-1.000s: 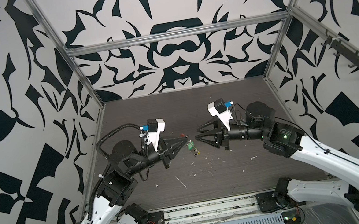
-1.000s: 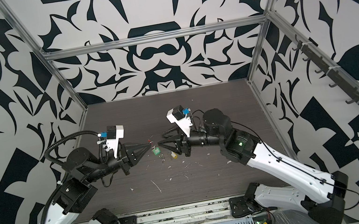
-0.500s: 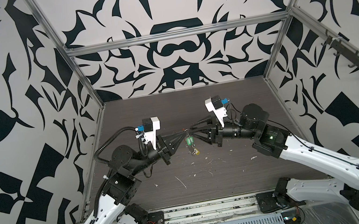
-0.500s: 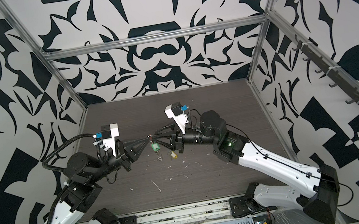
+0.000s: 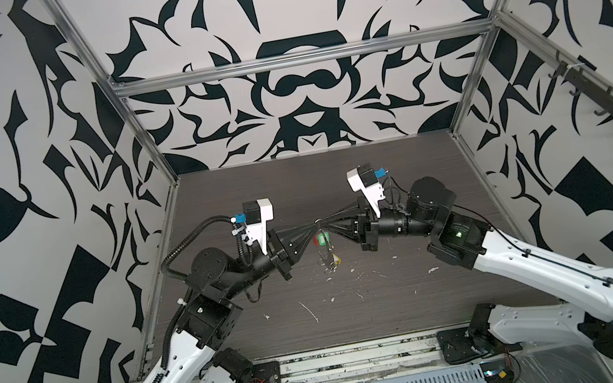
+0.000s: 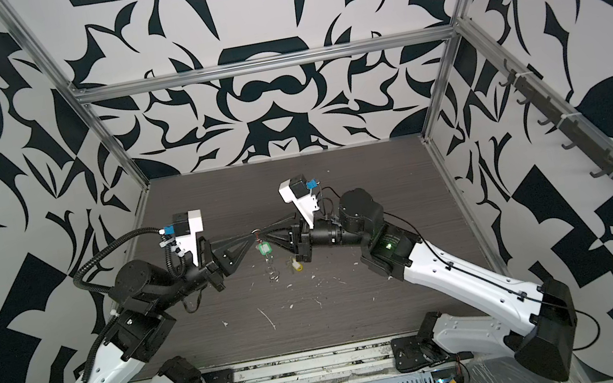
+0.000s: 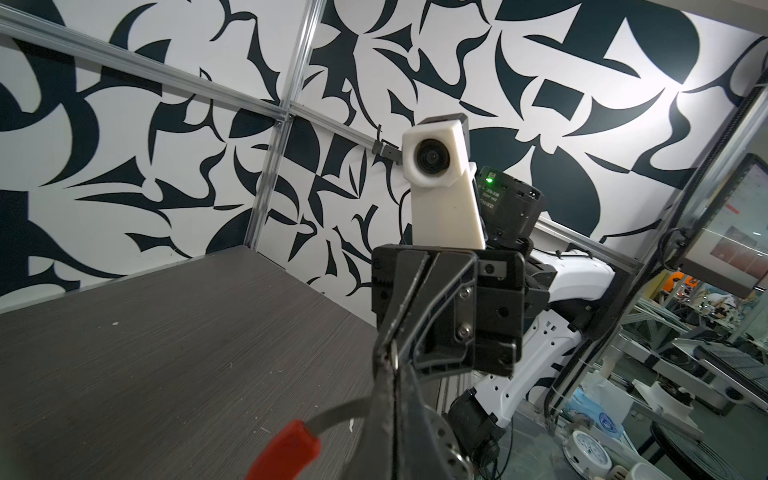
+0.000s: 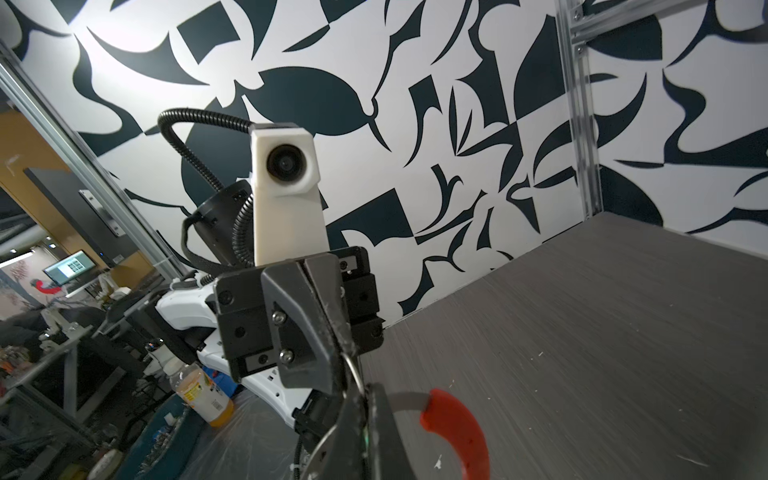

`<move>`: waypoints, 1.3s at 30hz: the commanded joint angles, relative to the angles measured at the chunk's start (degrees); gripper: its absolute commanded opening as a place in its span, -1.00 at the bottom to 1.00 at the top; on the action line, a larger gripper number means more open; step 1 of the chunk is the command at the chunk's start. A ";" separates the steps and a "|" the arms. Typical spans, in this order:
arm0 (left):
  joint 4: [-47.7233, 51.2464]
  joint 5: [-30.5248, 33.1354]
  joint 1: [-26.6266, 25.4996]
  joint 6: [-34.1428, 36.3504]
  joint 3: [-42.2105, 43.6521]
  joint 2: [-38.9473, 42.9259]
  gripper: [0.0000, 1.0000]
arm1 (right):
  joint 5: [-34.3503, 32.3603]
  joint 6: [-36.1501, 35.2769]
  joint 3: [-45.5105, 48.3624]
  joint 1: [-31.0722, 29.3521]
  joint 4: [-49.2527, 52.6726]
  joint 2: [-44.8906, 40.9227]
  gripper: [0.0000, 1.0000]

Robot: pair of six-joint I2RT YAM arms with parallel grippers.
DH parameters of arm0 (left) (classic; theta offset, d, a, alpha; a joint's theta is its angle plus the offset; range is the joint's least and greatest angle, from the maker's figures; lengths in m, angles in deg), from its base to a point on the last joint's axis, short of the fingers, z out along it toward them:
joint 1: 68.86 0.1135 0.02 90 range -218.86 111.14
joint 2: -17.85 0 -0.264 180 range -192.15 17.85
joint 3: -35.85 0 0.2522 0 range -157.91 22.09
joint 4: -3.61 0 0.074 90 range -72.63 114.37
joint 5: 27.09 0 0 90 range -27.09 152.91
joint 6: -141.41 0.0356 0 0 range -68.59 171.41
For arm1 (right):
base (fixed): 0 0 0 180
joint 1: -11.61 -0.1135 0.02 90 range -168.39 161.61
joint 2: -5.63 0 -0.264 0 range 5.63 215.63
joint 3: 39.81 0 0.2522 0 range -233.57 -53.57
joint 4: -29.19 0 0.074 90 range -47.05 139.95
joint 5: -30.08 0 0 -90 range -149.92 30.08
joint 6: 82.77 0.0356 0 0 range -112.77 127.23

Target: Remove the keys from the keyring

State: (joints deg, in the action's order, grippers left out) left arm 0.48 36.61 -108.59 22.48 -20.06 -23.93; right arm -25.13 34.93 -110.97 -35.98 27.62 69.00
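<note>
Keyring (image 7: 286, 453) is pinched mid-air by left gripper (image 5: 313, 226) and right gripper (image 5: 329, 225), both closed tip to tip. Green tag (image 5: 322, 239) is hung just under the fingertips. Yellow tag (image 6: 298, 267) is seen on table (image 5: 363, 339) below right fingers.

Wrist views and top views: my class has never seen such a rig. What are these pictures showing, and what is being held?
A robot's left arm and right arm stand at the front of a dark table inside patterned walls. Both top views look down from above; each wrist view comes from a camera on one arm, facing the other arm. The left gripper and right gripper are shut on the keyring, held above the table. A green tag hangs from it; a yellow tag lies on the table.
</note>
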 commanded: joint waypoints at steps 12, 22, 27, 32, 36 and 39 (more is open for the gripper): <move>14.38 0.29 -0.18 4.74 -4.25 3.88 -0.32 | -0.58 -14.81 -11.34 0.03 25.57 -2.79 -1.00; 29.83 -7.60 -0.18 9.40 -13.63 -3.13 -0.25 | 2.10 -26.02 -23.62 -0.04 46.88 2.25 -1.00; 31.66 -11.32 -0.18 10.11 -16.13 -6.08 -0.26 | 3.86 -29.27 -28.11 -0.07 54.26 5.36 -1.00; 34.50 -13.02 -0.18 11.30 -18.12 -8.39 -0.33 | 3.97 -31.47 -30.65 -0.13 58.40 6.65 -1.00; 37.00 -13.92 -0.18 12.16 -19.41 -9.41 -0.40 | 3.42 -33.28 -33.43 -0.08 62.34 8.19 -1.00; 38.97 -14.77 -0.18 12.83 -20.48 -10.14 -0.40 | 3.27 -34.18 -34.80 -0.08 64.14 9.24 -1.00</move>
State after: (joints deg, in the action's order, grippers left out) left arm 35.80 24.06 -108.63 33.54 -38.51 -33.68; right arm -22.64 3.17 -142.54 -36.00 89.56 78.20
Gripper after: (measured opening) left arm 0.302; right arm 0.042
